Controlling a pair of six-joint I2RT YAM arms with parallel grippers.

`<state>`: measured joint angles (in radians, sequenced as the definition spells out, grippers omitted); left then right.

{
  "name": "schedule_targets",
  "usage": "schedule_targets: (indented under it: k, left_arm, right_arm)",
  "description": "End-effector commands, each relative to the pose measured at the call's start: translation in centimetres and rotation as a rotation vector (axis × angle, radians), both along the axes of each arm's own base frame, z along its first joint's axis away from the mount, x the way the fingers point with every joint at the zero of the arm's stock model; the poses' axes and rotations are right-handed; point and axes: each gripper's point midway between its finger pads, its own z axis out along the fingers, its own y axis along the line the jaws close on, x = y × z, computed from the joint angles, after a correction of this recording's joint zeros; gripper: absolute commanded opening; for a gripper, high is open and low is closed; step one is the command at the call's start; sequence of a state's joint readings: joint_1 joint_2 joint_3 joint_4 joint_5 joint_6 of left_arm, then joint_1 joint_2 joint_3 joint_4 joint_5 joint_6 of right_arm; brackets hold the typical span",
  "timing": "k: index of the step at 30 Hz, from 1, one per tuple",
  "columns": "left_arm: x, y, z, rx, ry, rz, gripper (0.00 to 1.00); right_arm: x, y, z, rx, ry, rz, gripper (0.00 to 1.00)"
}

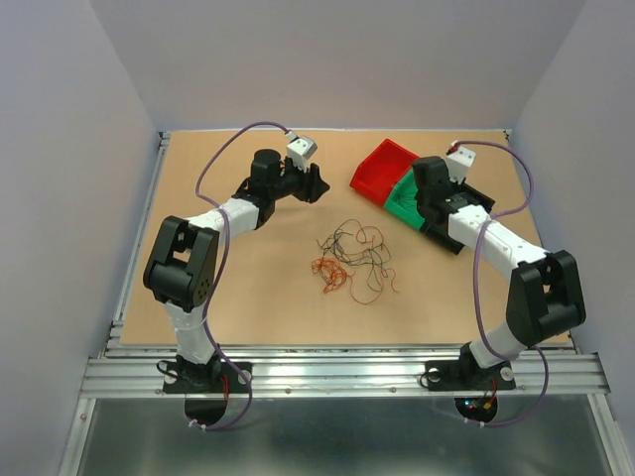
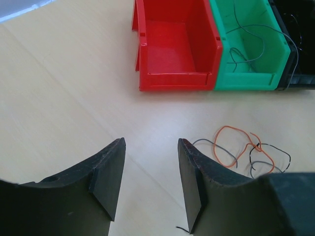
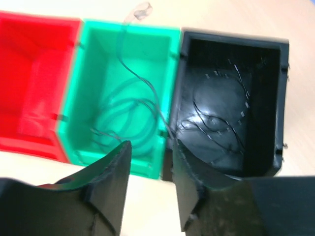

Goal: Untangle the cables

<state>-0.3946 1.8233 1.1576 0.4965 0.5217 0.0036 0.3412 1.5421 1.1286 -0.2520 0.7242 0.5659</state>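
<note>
The cables (image 1: 352, 260) lie in a loose tangle of thin black and orange-red wires at the table's middle. An edge of the tangle, with an orange loop (image 2: 231, 145) and dark wires, shows in the left wrist view. My left gripper (image 1: 316, 184) is behind and left of the tangle; its jaws (image 2: 151, 142) are open and empty. My right gripper (image 1: 425, 208) hovers over the bins, open (image 3: 151, 145). Dark wires lie in the green bin (image 3: 106, 44) and the black bin (image 3: 268, 98). One thin grey wire (image 3: 129, 66) runs across the green bin to the black bin.
A red bin (image 1: 382, 167), a green bin (image 1: 402, 196) and a black bin (image 1: 474, 198) stand in a row at the back right. The red bin (image 2: 172, 44) holds nothing visible. Grey walls enclose the table on three sides.
</note>
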Motion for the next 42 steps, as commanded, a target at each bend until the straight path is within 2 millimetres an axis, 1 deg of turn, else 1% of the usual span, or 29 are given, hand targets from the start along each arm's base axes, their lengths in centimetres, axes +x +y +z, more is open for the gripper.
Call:
schedule_targets:
  k: [1,3,6,9,10,13,16,20,22,24,26,27,28,29,30,31,33,35,36,37,38,39,41,42]
  left_arm:
    - [-0.2,-0.4,3.8,-0.028,-0.097,-0.020,0.58]
    - [-0.3,-0.4,3.9,-0.029,-0.098,-0.020,0.58]
    - [-0.3,-0.4,3.9,-0.028,-0.099,-0.021,0.58]
    - [-0.3,-0.4,3.9,-0.028,-0.099,-0.020,0.58]
    - [-0.2,-0.4,3.9,-0.027,-0.101,-0.020,0.58]
    - [-0.2,-0.4,3.9,-0.027,-0.101,-0.020,0.58]
    - [-0.1,-0.4,3.8,-0.026,-0.099,-0.020,0.58]
    - [-0.1,-0.4,3.7,-0.025,-0.096,-0.020,0.58]
    - [-0.1,-0.4,3.8,-0.025,-0.100,-0.021,0.58]
    - [-0.2,-0.4,3.7,-0.024,-0.097,-0.021,0.58]
    - [-0.2,-0.4,3.9,-0.024,-0.101,-0.021,0.58]
    - [-0.2,-0.4,3.7,-0.024,-0.097,-0.022,0.58]
    - [-0.2,-0.4,3.8,-0.024,-0.100,-0.023,0.58]
    - [-0.2,-0.4,3.9,-0.025,-0.100,-0.021,0.58]
    - [-0.2,-0.4,3.7,-0.023,-0.097,-0.023,0.58]
    - [-0.1,-0.4,3.8,-0.024,-0.100,-0.021,0.58]
    - [-0.1,-0.4,3.8,-0.024,-0.100,-0.021,0.58]
    - [-0.2,-0.4,3.7,-0.023,-0.098,-0.023,0.58]
    - [-0.2,-0.4,3.8,-0.024,-0.100,-0.023,0.58]
    - [-0.2,-0.4,3.7,-0.023,-0.098,-0.023,0.58]
    - [-0.2,-0.4,3.7,-0.023,-0.098,-0.023,0.58]
    - [-0.1,-0.5,3.6,-0.023,-0.097,-0.023,0.58]
    - [-0.1,-0.5,3.5,-0.022,-0.096,-0.023,0.58]
    - [0.0,-0.5,3.6,-0.021,-0.097,-0.021,0.58]
  right_arm:
    - [-1.7,-1.2,-2.4,0.010,0.051,-0.014,0.42]
    - [-2.5,-1.7,-3.6,0.013,0.075,-0.021,0.42]
    - [-2.8,-1.3,-4.6,0.029,0.084,0.007,0.42]
    - [-2.3,-0.8,-4.9,0.040,0.066,0.043,0.43]
    - [-2.3,-0.8,-5.3,0.034,0.075,0.051,0.43]
    - [-1.9,-0.7,-5.7,0.029,0.069,0.059,0.44]
    - [-1.6,-0.7,-6.1,0.014,0.069,0.061,0.41]
    - [-1.1,-0.6,-6.0,0.003,0.059,0.077,0.33]
    - [-1.2,-0.6,-6.2,-0.004,0.063,0.082,0.33]
    - [-1.2,-0.6,-6.5,-0.005,0.062,0.088,0.35]
    - [-1.2,-0.6,-6.6,-0.011,0.064,0.098,0.41]
    - [-1.4,-0.7,-6.7,-0.016,0.067,0.097,0.55]
    - [-1.6,-0.7,-6.9,-0.018,0.073,0.098,0.62]
    - [-1.7,-0.8,-7.1,-0.022,0.077,0.098,0.64]
    - [-1.3,-0.7,-6.7,-0.016,0.052,0.100,0.66]
    - [-1.3,-0.7,-7.0,-0.020,0.058,0.101,0.66]
    - [-1.2,-0.7,-7.2,-0.021,0.057,0.101,0.65]
    - [-1.0,-0.7,-7.6,-0.023,0.061,0.100,0.62]
    - [-1.0,-0.6,-7.8,-0.021,0.056,0.099,0.58]
    - [-0.9,-0.5,-7.8,-0.016,0.046,0.103,0.55]
    - [-0.7,-0.4,-7.3,-0.010,0.023,0.108,0.53]
    - [-0.9,-0.4,-7.5,-0.007,0.025,0.115,0.47]
    - [-0.9,-0.3,-7.3,-0.004,0.014,0.119,0.43]
    - [-1.0,-0.3,-7.0,-0.002,0.008,0.122,0.37]
